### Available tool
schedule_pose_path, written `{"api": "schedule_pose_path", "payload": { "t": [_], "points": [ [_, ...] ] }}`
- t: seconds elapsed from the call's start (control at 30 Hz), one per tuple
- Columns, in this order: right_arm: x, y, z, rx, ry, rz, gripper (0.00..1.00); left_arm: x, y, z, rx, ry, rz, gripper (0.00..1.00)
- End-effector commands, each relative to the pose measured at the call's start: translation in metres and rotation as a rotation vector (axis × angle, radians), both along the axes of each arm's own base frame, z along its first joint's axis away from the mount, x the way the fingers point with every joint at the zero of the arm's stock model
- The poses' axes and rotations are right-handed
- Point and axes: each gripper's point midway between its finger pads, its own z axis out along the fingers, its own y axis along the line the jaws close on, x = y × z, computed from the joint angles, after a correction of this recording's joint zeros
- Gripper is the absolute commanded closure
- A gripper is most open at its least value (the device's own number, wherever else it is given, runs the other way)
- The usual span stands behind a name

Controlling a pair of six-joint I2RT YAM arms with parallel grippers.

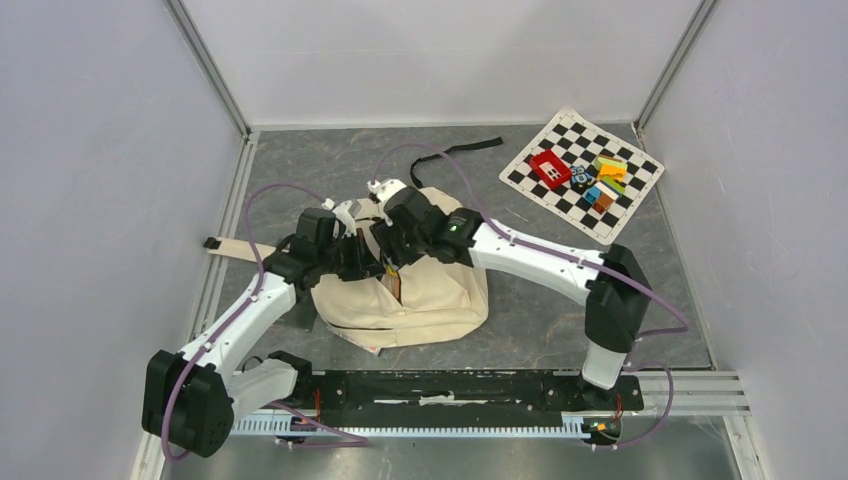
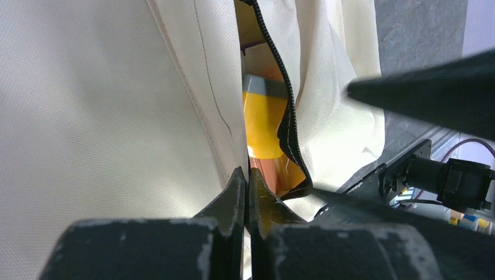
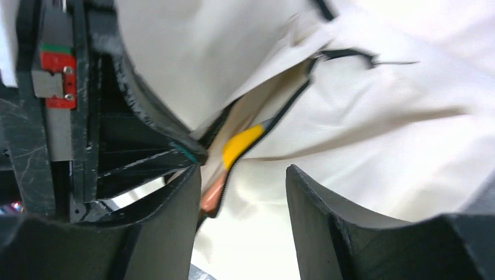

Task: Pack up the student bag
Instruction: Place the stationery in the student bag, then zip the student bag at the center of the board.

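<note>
The student bag (image 1: 425, 300), cream canvas with a black zipper, lies in the middle of the table. Both grippers meet over its zip opening. My left gripper (image 1: 365, 258) is shut, pinching the cream edge of the opening (image 2: 222, 134) between its fingertips (image 2: 236, 189). Inside the gap a yellow and orange book (image 2: 262, 116) shows next to the black zipper (image 2: 289, 128). My right gripper (image 3: 242, 195) is open just above the cream fabric (image 3: 350, 116) beside the opening, holding nothing. The yellow book also shows in the right wrist view (image 3: 242, 143).
A checkerboard mat (image 1: 535, 178) with a red block (image 1: 550, 167) and several small coloured blocks lies at the back right. A black strap (image 1: 470, 148) trails behind the bag, and a cream strap (image 1: 235, 248) runs to the left wall. Enclosure walls stand on three sides.
</note>
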Motion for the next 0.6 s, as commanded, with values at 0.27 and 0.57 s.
{"api": "schedule_pose_path", "payload": {
  "t": [0.27,0.57],
  "points": [
    [0.088,-0.056,0.058,0.202,-0.087,-0.234,0.35,0.007,0.0,0.03,-0.017,-0.107,-0.002,0.45],
    [0.108,-0.028,0.036,0.373,0.008,-0.313,0.33,0.039,-0.002,0.031,0.023,-0.086,0.058,0.09]
  ]
}}
